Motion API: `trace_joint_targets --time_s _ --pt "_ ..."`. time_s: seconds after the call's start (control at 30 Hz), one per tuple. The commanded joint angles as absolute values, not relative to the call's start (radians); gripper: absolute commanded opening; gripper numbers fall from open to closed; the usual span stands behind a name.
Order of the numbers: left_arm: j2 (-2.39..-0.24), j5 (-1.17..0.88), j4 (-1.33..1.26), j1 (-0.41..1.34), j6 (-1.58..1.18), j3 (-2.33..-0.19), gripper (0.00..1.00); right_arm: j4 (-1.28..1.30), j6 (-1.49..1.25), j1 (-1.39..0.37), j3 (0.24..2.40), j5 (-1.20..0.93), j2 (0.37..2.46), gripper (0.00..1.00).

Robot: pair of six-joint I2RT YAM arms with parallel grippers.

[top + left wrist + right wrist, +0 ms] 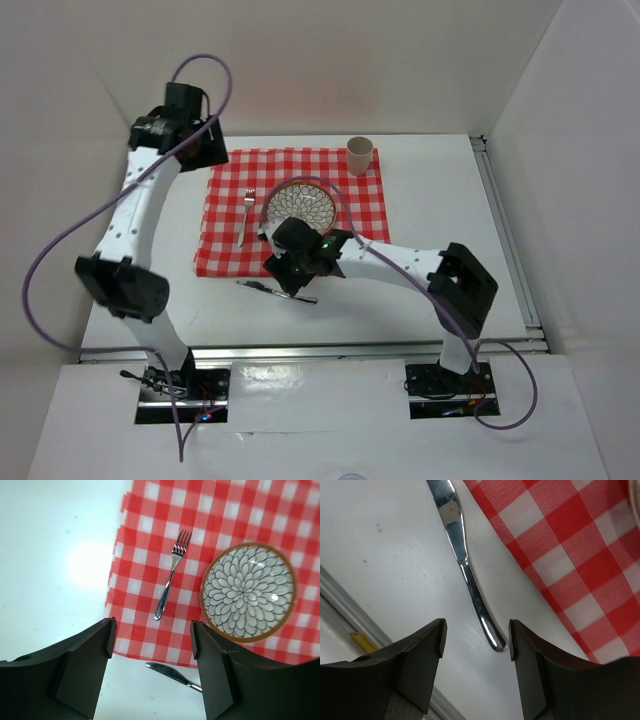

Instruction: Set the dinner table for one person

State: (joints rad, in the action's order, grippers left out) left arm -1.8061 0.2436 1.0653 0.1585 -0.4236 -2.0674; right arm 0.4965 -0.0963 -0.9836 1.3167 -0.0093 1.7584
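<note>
Hovering apart and empty, the right claw point(476, 632) straddles the knife point(462, 560), flat on the tabletop point(395, 555) just off the cloth point(560, 555); it may skid when pinched; left claw point(150, 637) gapes empty too.

The left arm point(135, 215) rises from its base at the lower left of the top view, bends at an elbow near the left edge and runs up to the upper left. There the left hand point(151, 636) points downward, jaws spread wide with nothing between them. The right arm point(400, 262) rises from the lower right, folds near the right side and extends leftward to the centre. The right hand point(476, 635) hangs low, jaws parted, gripping nothing.
</note>
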Motion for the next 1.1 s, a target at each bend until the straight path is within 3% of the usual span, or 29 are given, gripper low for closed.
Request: trace_joint_targets --time_s 0.0,0.2,0.53,0.7,0.9,1.07 --pt "-1.683 0.192 1.026 0.114 -0.486 -1.939 0.78 0.394 0.001 -0.991 1.393 0.018 1.83 0.64" --pt "-1.525 0.181 0.967 0.092 -0.506 -1.74 0.78 0.376 0.043 -1.012 1.453 -0.006 1.98 0.65" --pt "-1.516 0.17 0.966 0.083 -0.506 -1.695 0.78 0.365 0.041 -1.043 1.474 -0.017 2.082 0.64" --pt "-1.506 0.19 0.966 0.074 -0.497 -1.695 0.78 0.367 0.017 -1.052 1.459 0.0 2.106 0.49" --pt "-1.497 0.201 1.006 0.065 -0.488 -1.74 0.78 0.383 -0.006 -1.062 1.399 -0.003 2.074 0.42" --pt "-1.479 0.192 1.006 0.064 -0.479 -1.763 0.78 0.42 -0.015 -1.092 1.376 0.043 2.056 0.42"
